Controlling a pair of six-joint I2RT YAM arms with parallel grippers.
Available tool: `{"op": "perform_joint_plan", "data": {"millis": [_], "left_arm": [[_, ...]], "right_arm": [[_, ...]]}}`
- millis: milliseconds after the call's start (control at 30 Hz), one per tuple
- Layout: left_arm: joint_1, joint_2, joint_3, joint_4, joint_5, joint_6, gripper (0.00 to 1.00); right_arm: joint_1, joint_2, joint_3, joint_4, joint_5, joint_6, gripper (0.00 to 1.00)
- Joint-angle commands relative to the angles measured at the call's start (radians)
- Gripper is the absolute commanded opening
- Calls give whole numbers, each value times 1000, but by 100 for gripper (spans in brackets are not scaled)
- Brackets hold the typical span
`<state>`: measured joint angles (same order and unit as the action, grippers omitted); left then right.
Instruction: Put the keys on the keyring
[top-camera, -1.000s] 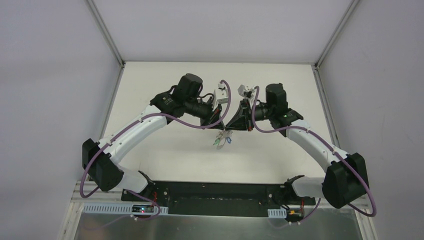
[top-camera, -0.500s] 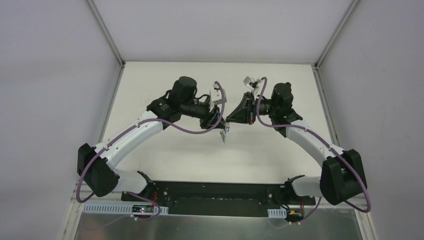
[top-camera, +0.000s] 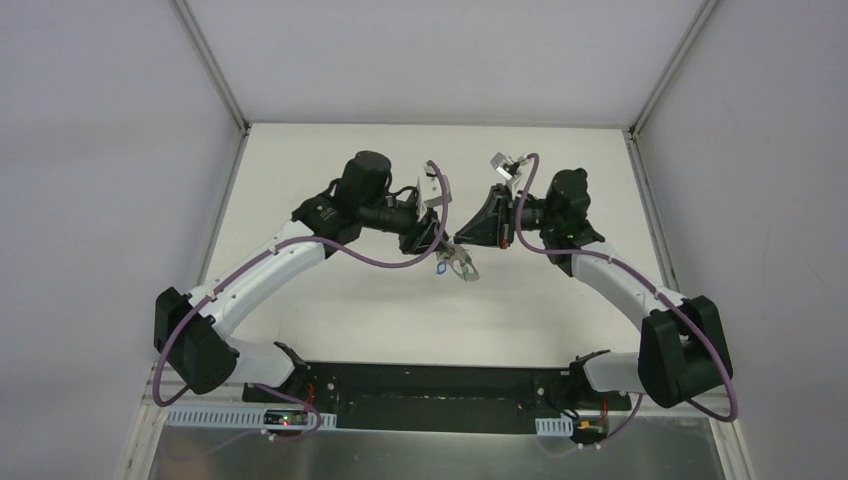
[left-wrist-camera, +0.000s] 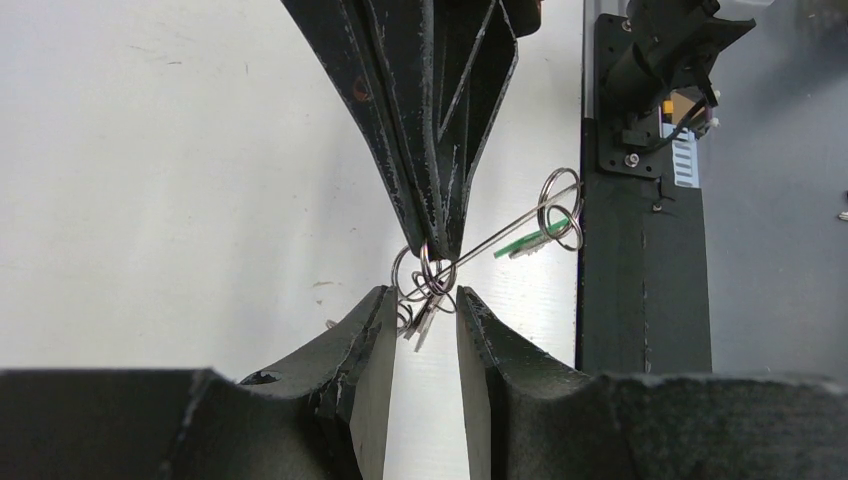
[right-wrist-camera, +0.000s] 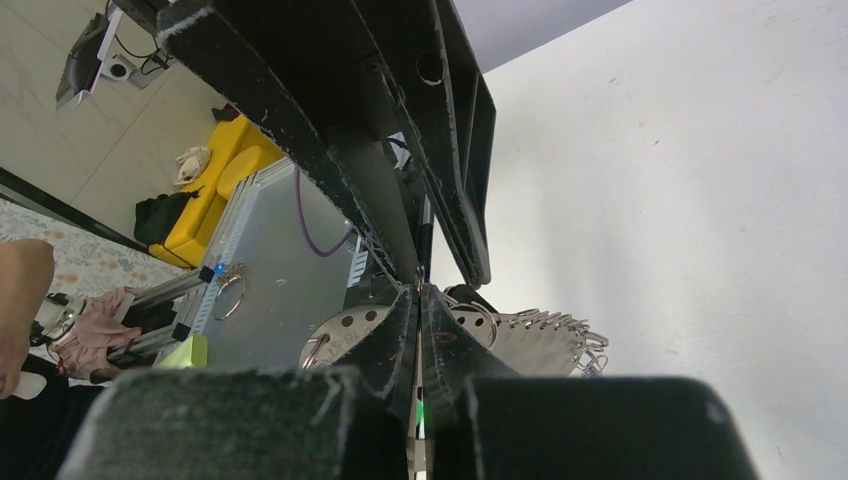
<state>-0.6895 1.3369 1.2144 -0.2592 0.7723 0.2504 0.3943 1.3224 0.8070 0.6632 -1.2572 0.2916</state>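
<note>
Both grippers meet in mid-air above the table's middle. My right gripper is shut on the keyring, a cluster of small silvery rings, and in the left wrist view its fingers come down from the top. My left gripper is open, its tips on either side of the rings. A wire ring sticks out to the right with a green key on it. From above, the bunch hangs below the grippers with a blue bit showing. The black key and the strap loop cannot be made out.
The white table lies well below both grippers. The black base rail runs along the near edge. White walls close in the sides and back.
Both arms have swung their grippers up and slightly back. The hanging bunch has risen with them and now splays to the right instead of hanging straight down.
</note>
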Motion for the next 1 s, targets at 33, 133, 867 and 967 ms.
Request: {"op": "perform_joint_plan", "data": {"millis": [33,133,867,967], "left_arm": [[11,-21,20,23,43,1,29],[11,-18,24,19,49,5,30],[16,24,32,80,122,-82,9],[16,20,25,81,125,-83,5]], "right_arm": [[-4,-9,5,87,-35,27,0],[-3,-12,3,87,-37,26,0],[-5,-12,-2,87,-33,27,0],[-7,-12,-2,87,-31,27,0]]}}
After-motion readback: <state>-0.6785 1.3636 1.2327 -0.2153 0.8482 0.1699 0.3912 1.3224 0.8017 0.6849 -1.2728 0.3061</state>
